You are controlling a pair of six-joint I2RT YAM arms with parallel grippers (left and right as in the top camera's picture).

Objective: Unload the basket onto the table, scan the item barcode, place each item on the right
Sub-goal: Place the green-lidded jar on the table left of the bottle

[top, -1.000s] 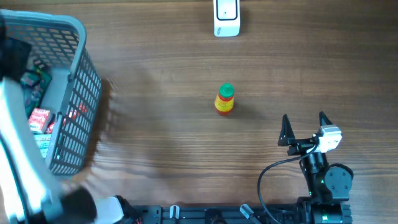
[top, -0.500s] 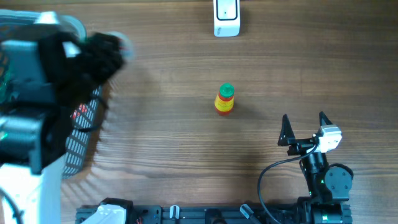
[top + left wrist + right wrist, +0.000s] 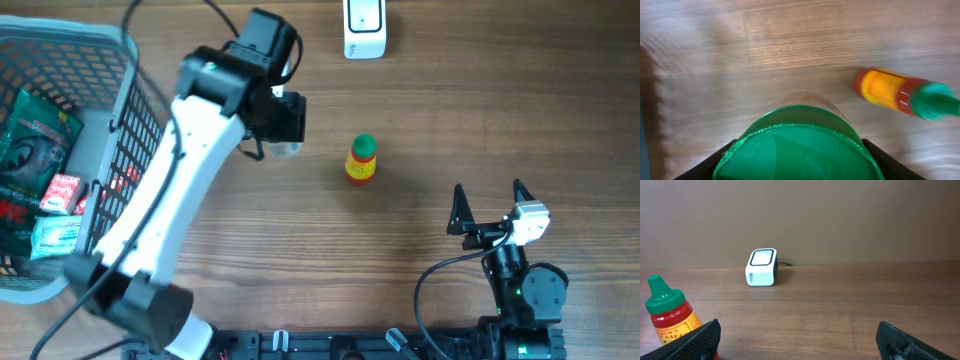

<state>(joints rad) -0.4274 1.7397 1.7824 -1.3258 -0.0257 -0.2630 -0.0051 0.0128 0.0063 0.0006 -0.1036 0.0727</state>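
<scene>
Green-lidded clear jar, ribbed rim

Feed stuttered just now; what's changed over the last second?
The left gripper swung from over the basket toward the table's middle, with a green-lidded jar between its fingers. The sauce bottle, the scanner and the open right gripper stayed put.

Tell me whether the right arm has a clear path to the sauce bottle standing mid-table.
Probably yes. The right pincer stands open, and only bare wood lies between it and the sauce bottle. The left pincer, holding a green-lidded jar, is on the bottle's far side.
</scene>
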